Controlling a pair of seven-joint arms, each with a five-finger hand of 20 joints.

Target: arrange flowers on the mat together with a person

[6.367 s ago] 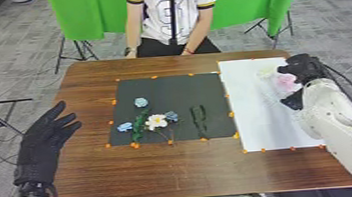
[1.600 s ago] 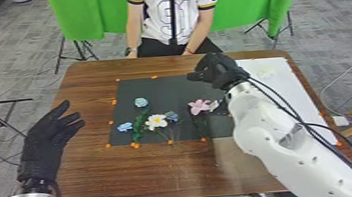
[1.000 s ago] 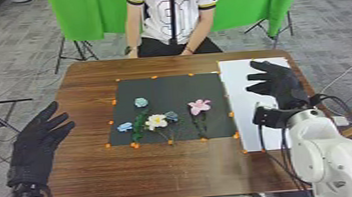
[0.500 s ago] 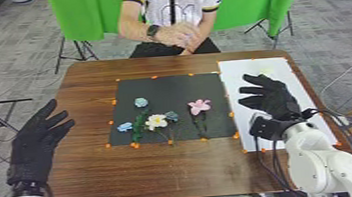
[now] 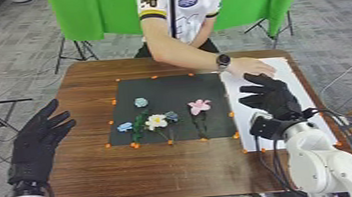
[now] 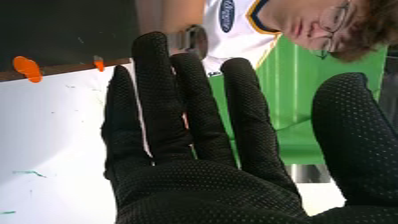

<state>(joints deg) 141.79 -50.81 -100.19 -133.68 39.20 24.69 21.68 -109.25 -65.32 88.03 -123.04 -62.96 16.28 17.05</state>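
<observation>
Right hand: fingers spread, above the white sheet. Pink flower lies left of it on the dark mat; white flower farther left. Person's hand: just beyond its fingertips. Left hand: fingers spread, left of the mat.

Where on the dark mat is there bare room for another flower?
The dark grey rectangular mat is bare beyond the pink petalled flower, right of the small round pale-blue blossom. It's crowded near left, where a white yellow-centred flower sits between two blue ones.
</observation>
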